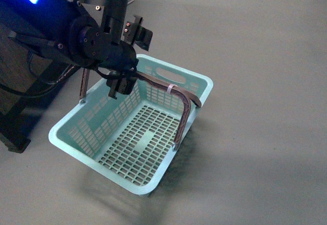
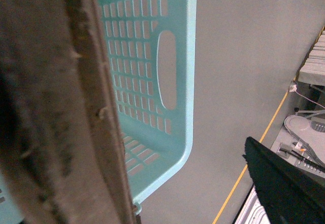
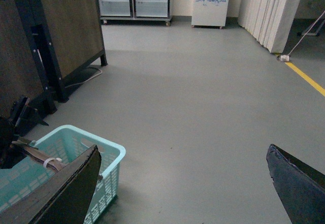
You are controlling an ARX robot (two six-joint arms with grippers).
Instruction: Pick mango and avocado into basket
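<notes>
Teal basket [image 1: 202, 84], left claw [image 1: 120, 84] gripping handle [image 1: 179, 95]

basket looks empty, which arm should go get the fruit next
Right, probably. The left hand is shut on the brown handle of the basket, so it is occupied. The right hand is open and holds nothing. Neither mango nor avocado shows in any view, so nearness cannot be judged.
</notes>
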